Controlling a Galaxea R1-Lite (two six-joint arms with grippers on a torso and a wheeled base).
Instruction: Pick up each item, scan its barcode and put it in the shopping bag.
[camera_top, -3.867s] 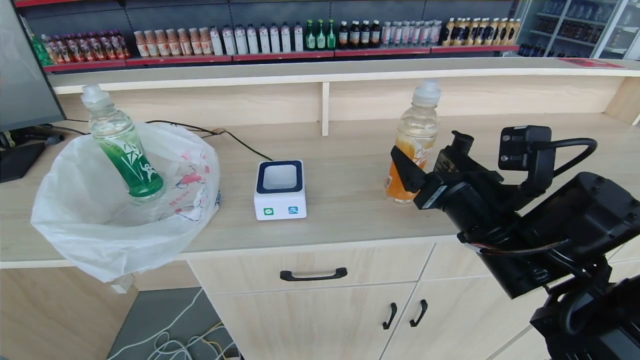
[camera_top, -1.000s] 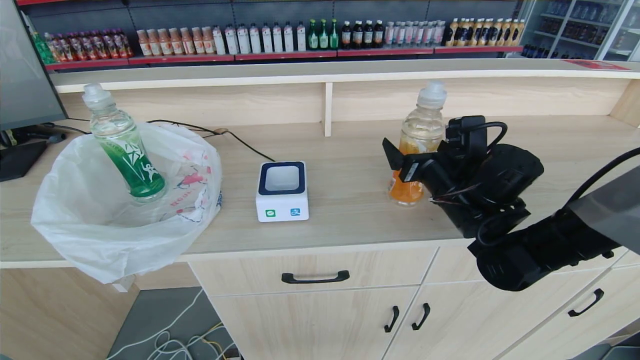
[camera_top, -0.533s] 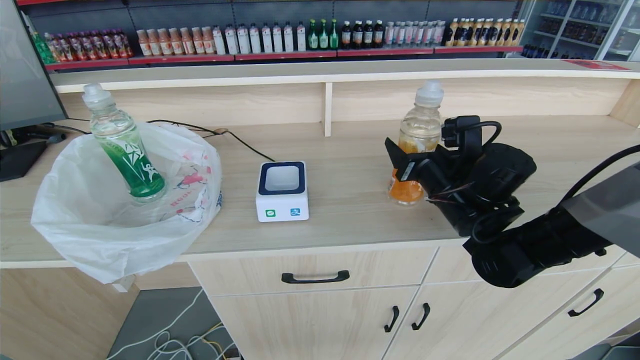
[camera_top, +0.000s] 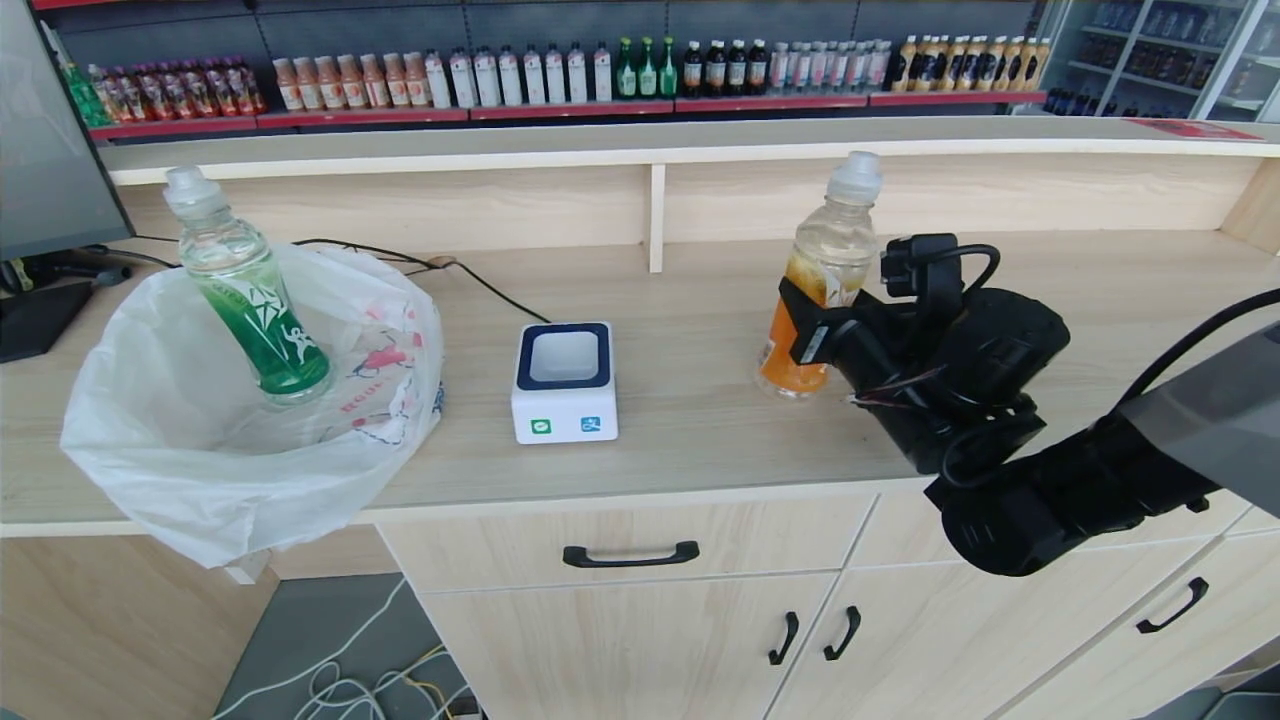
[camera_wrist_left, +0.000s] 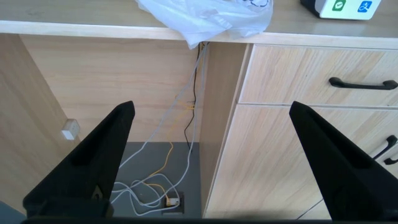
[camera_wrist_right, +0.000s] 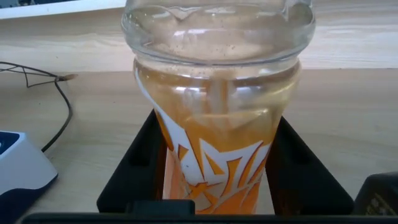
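Note:
The orange drink bottle (camera_top: 822, 275) with a clear cap leans slightly over the right part of the wooden counter (camera_top: 690, 420). My right gripper (camera_top: 812, 330) is shut on its lower half; in the right wrist view the bottle (camera_wrist_right: 217, 124) sits between both fingers (camera_wrist_right: 134, 168). A green-labelled bottle (camera_top: 250, 300) stands tilted inside the white shopping bag (camera_top: 150, 440) at the left. The white scanner box (camera_top: 563, 380) sits between the bag and the orange bottle. My left gripper (camera_wrist_left: 208, 162) is open, low in front of the cabinet, below the bag (camera_wrist_left: 211, 15).
A dark monitor (camera_top: 50, 130) stands at the far left, and a black cable (camera_top: 480, 280) runs across the counter behind the scanner. A raised back ledge with a thin divider (camera_top: 653, 215) bounds the counter. Drawer handles (camera_top: 628, 553) are below.
My right arm came in to the orange bottle and its fingers closed on it. In the last half second the bottle shifted left, rose a little and tipped.

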